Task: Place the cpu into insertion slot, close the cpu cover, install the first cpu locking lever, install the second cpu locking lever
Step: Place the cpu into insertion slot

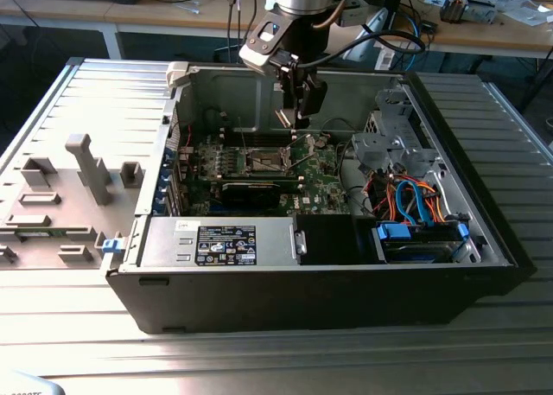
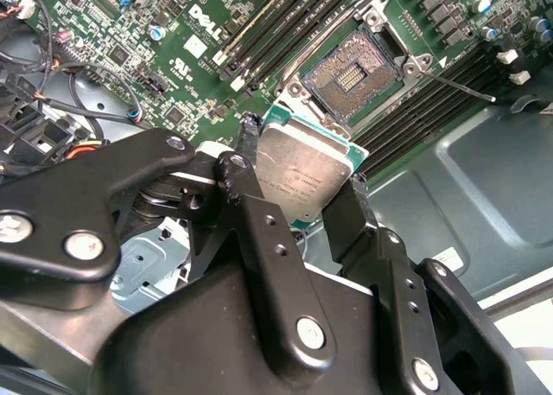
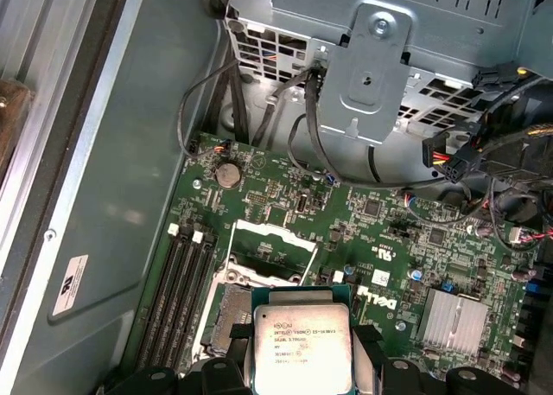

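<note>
My gripper is shut on the cpu, a flat square chip with a silver face and a green edge, pinched between two black fingers. In the first wrist view the cpu hangs just above the green board, partly overlapping the insertion slot. The dark, pin-filled insertion slot lies uncovered beside the chip. The cpu cover stands raised at the slot's far end. A thin locking lever sticks out beside the slot. In the exterior view the gripper hovers over the slot inside the open computer case.
A silver power-supply box with a black label lies along the case's near wall. A metal drive cage with orange and blue cables fills the exterior view's right. Memory slots flank the socket. A grey fixture tray sits left of the case.
</note>
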